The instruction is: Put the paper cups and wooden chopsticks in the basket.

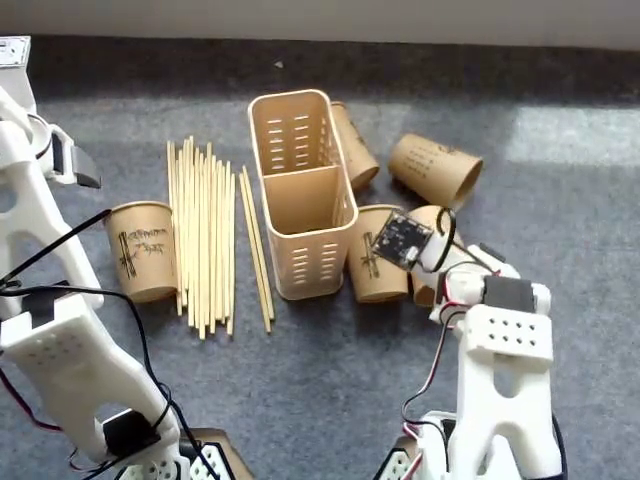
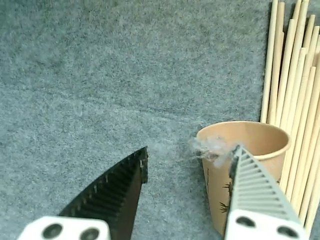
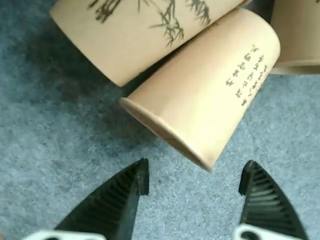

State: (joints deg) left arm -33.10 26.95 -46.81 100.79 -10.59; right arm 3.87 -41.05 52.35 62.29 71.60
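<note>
The tan slotted basket (image 1: 300, 190) stands upright mid-table. A row of wooden chopsticks (image 1: 205, 235) lies to its left, and an upright paper cup (image 1: 142, 250) stands left of them. My left gripper (image 2: 190, 155) is open just beside that cup (image 2: 250, 150), one fingertip (image 2: 240, 160) over its rim and the chopsticks (image 2: 295, 80) past it. Right of the basket several cups lie on their sides (image 1: 375, 265), (image 1: 435, 168), (image 1: 355, 145). My right gripper (image 3: 196, 167) hangs open just above the mouth rim of one lying cup (image 3: 205, 100), with a bamboo-printed cup (image 3: 145, 35) behind it.
Grey carpet (image 1: 330, 380) covers the table. Two loose chopsticks (image 1: 258, 250) lie close against the basket's left side. A tuft of lint (image 2: 212, 150) clings to my left fingertip. Arm bases and cables (image 1: 60, 340) occupy the near corners.
</note>
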